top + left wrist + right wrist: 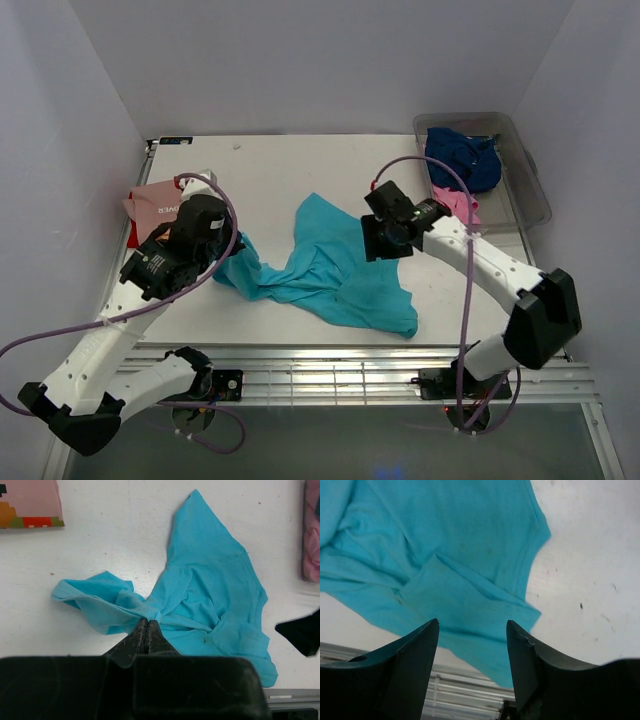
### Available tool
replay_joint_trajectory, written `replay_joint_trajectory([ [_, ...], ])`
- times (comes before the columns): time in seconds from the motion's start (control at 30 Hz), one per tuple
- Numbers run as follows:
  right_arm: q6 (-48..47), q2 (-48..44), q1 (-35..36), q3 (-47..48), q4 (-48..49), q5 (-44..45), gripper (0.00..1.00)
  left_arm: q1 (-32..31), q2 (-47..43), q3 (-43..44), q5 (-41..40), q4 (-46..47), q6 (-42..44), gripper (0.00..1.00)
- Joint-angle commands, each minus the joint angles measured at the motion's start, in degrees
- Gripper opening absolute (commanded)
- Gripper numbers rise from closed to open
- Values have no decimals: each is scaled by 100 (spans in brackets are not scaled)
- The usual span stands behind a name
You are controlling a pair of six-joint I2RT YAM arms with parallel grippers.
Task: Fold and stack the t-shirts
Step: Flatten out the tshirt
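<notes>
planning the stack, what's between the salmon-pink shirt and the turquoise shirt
Only bare white table lies between the salmon-pink shirt and the turquoise shirt, as the left wrist view shows.

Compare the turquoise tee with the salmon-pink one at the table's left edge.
The turquoise tee lies crumpled mid-table; the salmon-pink tee sits folded, edges straight. The turquoise tee is plain; the salmon-pink tee bears lettering and print. The left gripper is shut on the turquoise tee; nothing grips the salmon-pink tee. Both rest on the table.
</notes>
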Motion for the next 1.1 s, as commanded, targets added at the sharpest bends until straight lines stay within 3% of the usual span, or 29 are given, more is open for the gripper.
replay_joint_trajectory([
  [0.0,-686,1042,-31,756,1291,-139,61,10,-294,157,-48,-242,-229,0],
  [0.33,-1584,3726,-171,3235,1566,-140,44,10,-610,-168,339,-392,-783,0],
  [0.67,-1936,5283,-391,4949,1601,-517,54,10,-892,-186,392,-769,-1108,0],
  [1.07,-1804,5960,-628,5187,2014,-1132,58,10,-1243,-63,357,-1332,-1354,0],
])
